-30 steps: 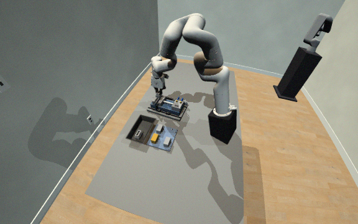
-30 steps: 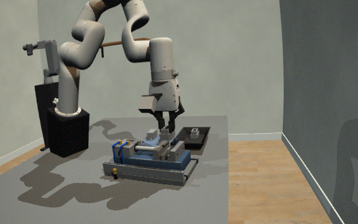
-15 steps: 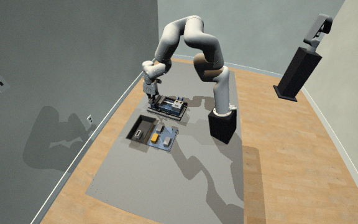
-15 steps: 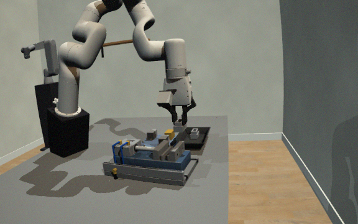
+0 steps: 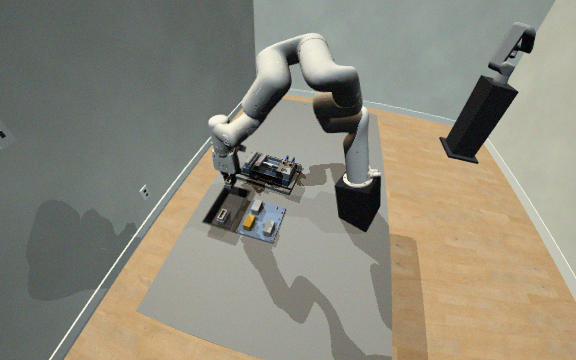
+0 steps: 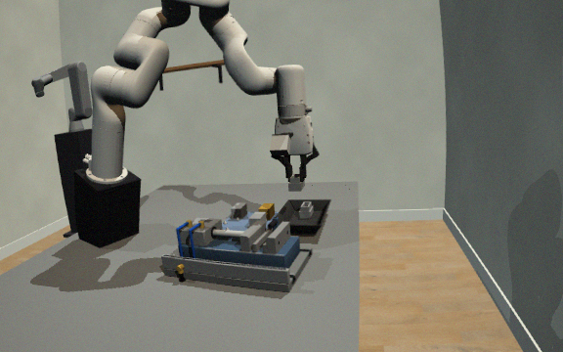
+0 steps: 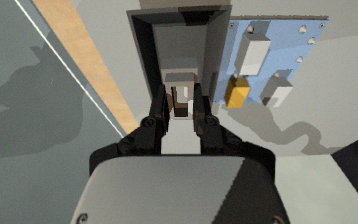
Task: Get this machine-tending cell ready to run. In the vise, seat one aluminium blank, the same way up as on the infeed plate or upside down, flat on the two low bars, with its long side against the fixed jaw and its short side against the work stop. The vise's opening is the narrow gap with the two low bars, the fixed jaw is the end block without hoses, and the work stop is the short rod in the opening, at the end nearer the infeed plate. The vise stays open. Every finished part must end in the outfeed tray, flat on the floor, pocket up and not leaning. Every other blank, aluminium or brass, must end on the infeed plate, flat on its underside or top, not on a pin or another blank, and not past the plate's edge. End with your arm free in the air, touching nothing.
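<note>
A white robot arm reaches down over a grey bench (image 6: pixel 274 313). Its end effector (image 6: pixel 295 177) hangs in the air above the dark outfeed tray (image 6: pixel 323 211), fingers pointing down and clamped on a small grey finished part (image 6: pixel 295 184). The part sits between the fingertips, clear of the tray and the bench. In the wrist view the same part (image 7: pixel 181 100) shows between the two black fingers, with the tray's dark walls (image 7: pixel 143 50) around and beyond it.

Inside the tray a second finished part (image 6: pixel 306 209) rests on the floor, its pocket facing up. From above it lies toward the tray's end farther from the vise (image 5: pixel 222 215).

Just beside the tray lies the blue infeed plate (image 5: pixel 278 220). On it stand three blanks, apart from each other: two aluminium blanks (image 5: pixel 256 206) (image 5: pixel 269 227) and one yellow brass blank (image 5: pixel 248 221). The wrist view shows the same three on the plate, the brass one (image 7: pixel 237 92) nearest the tray.

The vise (image 6: pixel 254 237) sits on the bench on the other side of the plate, on a blue base with blue hoses (image 6: pixel 182 230) at one end. Whether anything lies in its opening cannot be made out.
</note>
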Tool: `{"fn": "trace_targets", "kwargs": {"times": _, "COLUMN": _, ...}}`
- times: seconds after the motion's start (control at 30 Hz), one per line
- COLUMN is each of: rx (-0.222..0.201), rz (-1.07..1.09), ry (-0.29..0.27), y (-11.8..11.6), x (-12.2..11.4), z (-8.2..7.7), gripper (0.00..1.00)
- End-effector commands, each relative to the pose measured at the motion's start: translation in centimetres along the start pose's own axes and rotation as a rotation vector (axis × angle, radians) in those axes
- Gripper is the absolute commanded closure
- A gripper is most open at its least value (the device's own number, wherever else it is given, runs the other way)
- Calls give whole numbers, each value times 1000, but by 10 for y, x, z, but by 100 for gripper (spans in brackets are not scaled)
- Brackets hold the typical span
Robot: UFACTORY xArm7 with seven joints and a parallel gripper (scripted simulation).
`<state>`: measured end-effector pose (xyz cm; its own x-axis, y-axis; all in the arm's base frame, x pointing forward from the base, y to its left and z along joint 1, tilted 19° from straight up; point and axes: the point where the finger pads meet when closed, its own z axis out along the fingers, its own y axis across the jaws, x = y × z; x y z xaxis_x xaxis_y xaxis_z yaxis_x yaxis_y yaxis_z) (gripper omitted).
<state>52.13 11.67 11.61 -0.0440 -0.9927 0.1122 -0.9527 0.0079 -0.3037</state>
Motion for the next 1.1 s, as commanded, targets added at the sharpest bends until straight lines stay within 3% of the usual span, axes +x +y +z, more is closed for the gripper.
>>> {"fn": "trace_targets", "kwargs": {"times": 0.0, "rx": 3, "rz": 4, "ry": 3, "y": -2, "x": -8, "z": -1, "gripper": 100}}
{"fn": "trace_targets", "kwargs": {"times": 1.07, "rx": 3, "rz": 3, "ry": 3, "y": -2, "x": -8, "z": 5, "gripper": 100}}
